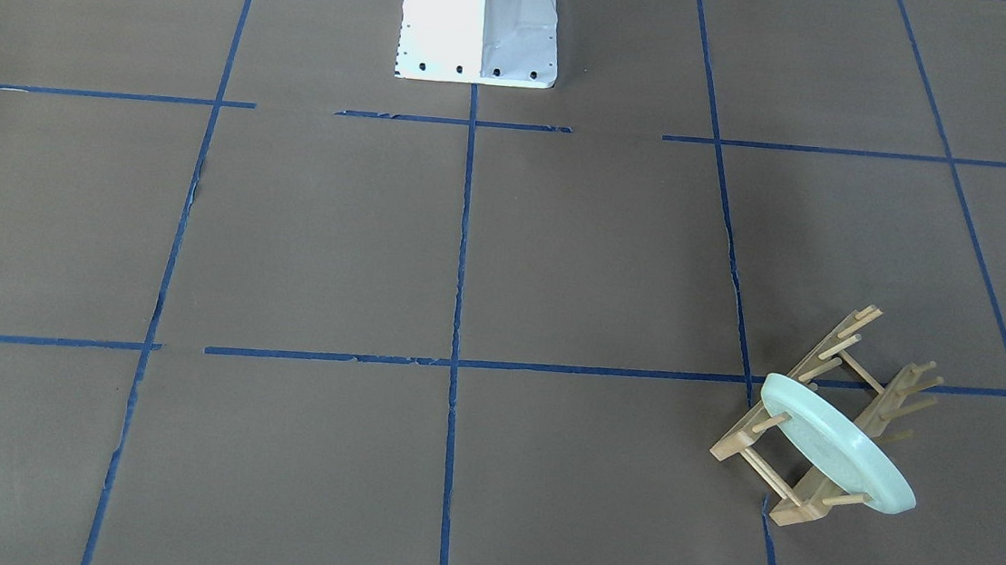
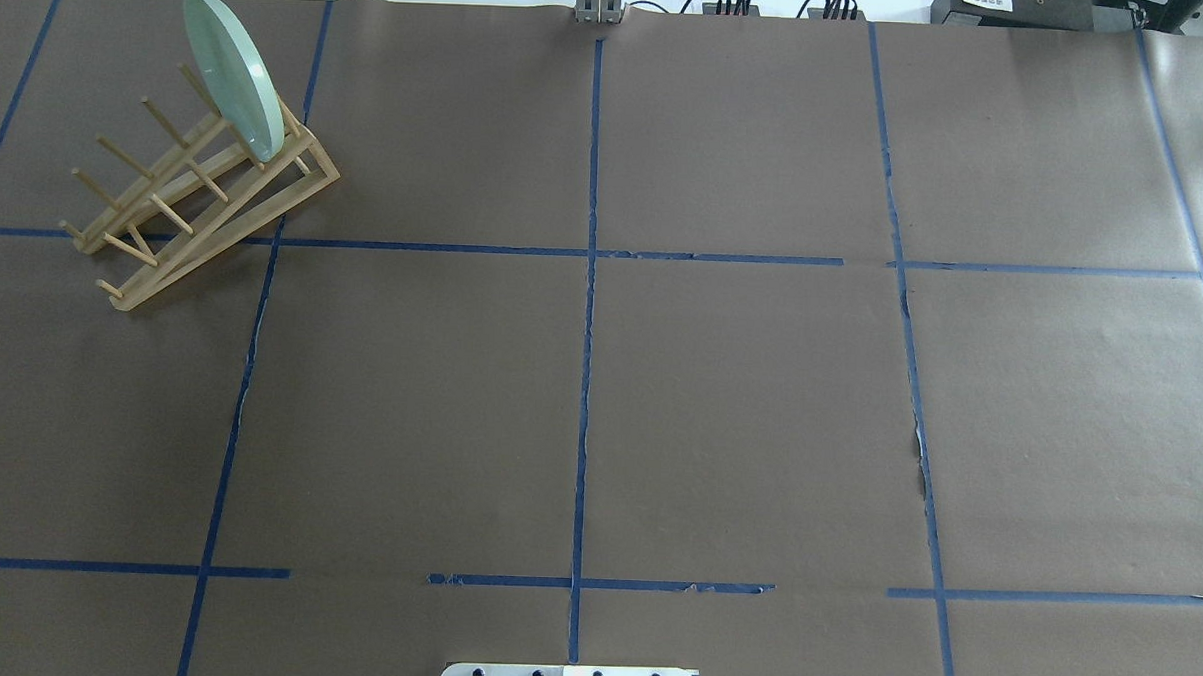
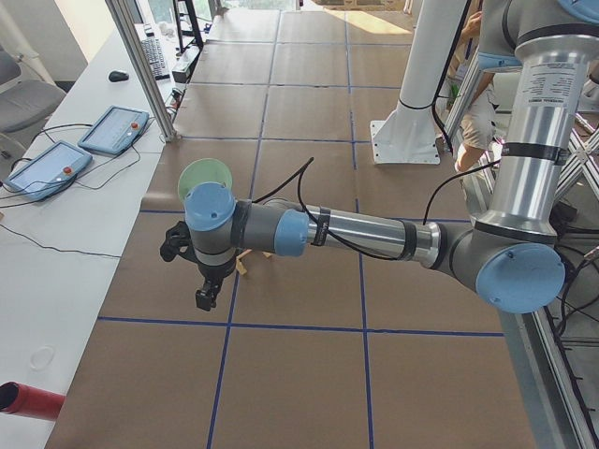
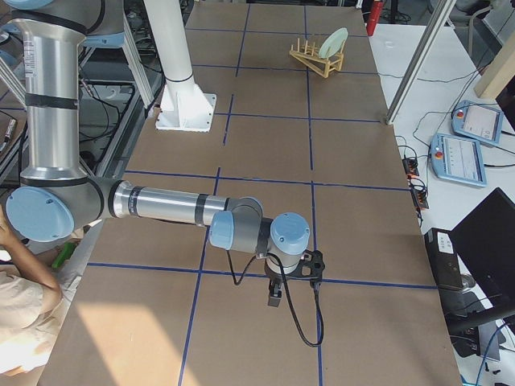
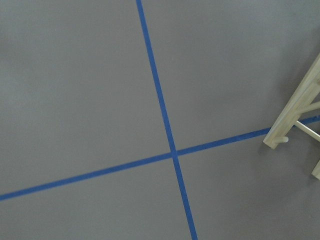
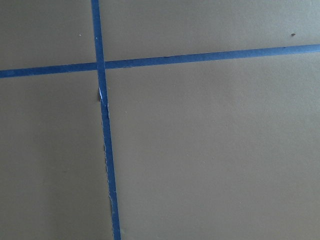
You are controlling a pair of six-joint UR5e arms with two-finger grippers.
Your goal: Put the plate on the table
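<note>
The pale mint-green plate [image 1: 834, 453] stands on edge in the light wooden peg rack [image 1: 740, 440], at the far left of the table in the overhead view [image 2: 232, 75]. The brown-paper table [image 2: 739, 403] has blue tape lines. In the exterior left view my left gripper [image 3: 200, 297] hangs above the table just in front of the rack, and its wrist hides part of the plate [image 3: 204, 175]. The left wrist view shows only a rack corner [image 5: 295, 112]. My right gripper [image 4: 274, 299] hangs over the table's other end. I cannot tell whether either gripper is open.
The white robot base [image 1: 480, 21] stands at the table's middle edge. Control tablets [image 3: 112, 129] lie on a side desk beyond the table's far edge. An aluminium post [image 3: 145, 65] rises by that edge. A person [image 4: 24, 314] stands near the right arm's base.
</note>
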